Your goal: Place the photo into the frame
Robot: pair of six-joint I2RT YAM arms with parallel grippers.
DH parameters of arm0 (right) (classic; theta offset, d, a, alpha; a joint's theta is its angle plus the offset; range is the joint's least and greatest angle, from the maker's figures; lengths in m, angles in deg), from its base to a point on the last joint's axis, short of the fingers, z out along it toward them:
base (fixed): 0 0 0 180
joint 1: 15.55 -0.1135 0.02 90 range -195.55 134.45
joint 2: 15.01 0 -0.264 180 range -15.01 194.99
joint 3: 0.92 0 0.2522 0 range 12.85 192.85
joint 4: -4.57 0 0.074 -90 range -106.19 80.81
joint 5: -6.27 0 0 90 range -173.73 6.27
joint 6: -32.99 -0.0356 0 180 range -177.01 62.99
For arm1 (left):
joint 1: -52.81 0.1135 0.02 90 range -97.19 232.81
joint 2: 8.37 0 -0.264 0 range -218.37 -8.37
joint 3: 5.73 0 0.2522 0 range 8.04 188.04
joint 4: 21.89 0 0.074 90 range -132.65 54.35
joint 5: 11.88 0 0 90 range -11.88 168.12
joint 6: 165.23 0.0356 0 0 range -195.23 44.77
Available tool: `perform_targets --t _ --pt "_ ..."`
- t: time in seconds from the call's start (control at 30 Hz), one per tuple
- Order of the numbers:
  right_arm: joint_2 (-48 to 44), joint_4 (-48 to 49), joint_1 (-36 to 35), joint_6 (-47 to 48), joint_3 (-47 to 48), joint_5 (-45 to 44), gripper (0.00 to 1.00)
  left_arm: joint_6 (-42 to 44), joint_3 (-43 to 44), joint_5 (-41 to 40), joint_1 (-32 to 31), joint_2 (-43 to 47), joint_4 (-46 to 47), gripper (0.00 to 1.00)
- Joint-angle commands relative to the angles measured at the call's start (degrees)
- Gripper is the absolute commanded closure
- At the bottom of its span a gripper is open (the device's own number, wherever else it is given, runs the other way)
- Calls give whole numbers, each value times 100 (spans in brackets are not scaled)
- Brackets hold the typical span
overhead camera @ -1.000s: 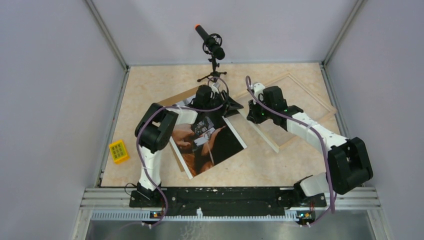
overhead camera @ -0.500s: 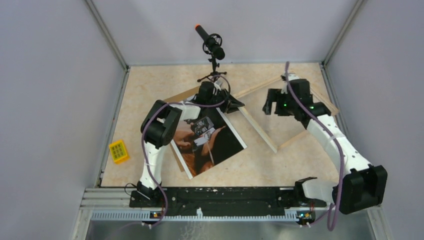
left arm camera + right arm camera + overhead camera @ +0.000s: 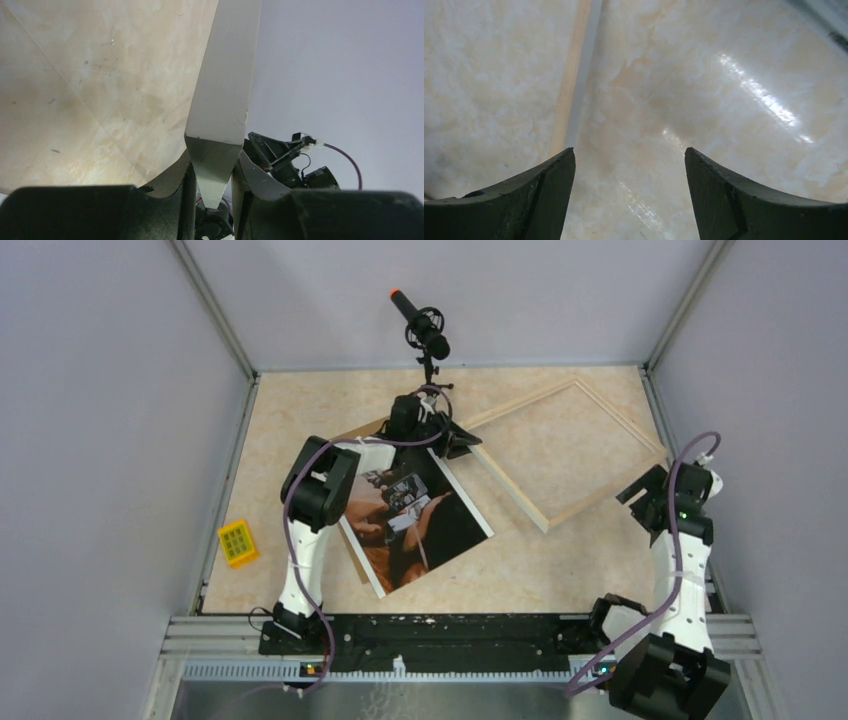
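frame pinched at its left corner, photo lying loose beside it

i'm looking at a glossy beige, marble-patterned table [image 3: 560, 570] boxed in by plain pale lilac walls [image 3: 100, 440], with metal rails along the near edge where both arms are bolted. a black microphone [image 3: 425, 332] with an orange tip stands on a small tripod at the far edge, just behind the left arm's wrist. a little yellow block [image 3: 238, 542] sits alone near the left wall, well apart from everything else.

the photo [image 3: 420, 530] lies picture side up, left of centre and askew, on top of a brown board [image 3: 356, 431] that peeks out along its left and far edges. the left gripper [image 3: 452, 440] is closed tight on the frame's left corner; from the wrist a pale wooden rail runs up from between the fingers.

the frame [image 3: 512, 494] is to the right, its left corner held up off the table, turned like a diamond, with bare tabletop showing through its opening. its near left rail runs just beside the photo's right edge.

the right gripper [image 3: 629, 165] hangs over bare table near the right wall, fingers spread wide and holding nothing, clear of the frame.
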Motion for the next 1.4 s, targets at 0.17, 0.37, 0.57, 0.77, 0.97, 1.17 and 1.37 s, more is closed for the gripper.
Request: perform_targets --t 0.17,0.37,0.57,0.77,0.97,1.17,1.37 --pt "-719 2070 118 -1372 -1745 1581 32 -941 245 101 96 -20 8 100" --pt "-732 3341 153 -1560 -2550 2196 58 -1012 414 213 129 -5 -18 100" --pt "17 5925 162 -1805 -3468 3343 64 -1091 351 294 146 8 80 100" --pt "1304 8276 161 -2316 -3913 3840 60 -1091 390 351 145 0 91 100" --pt "1939 9007 167 -2560 -3822 3880 56 -1134 375 351 146 37 144 100" --pt "2626 9697 163 -2873 -3714 3752 58 -1284 386 408 130 64 269 100" --pt "3470 10855 157 -3166 -3583 3673 61 -1423 371 463 97 108 379 100"
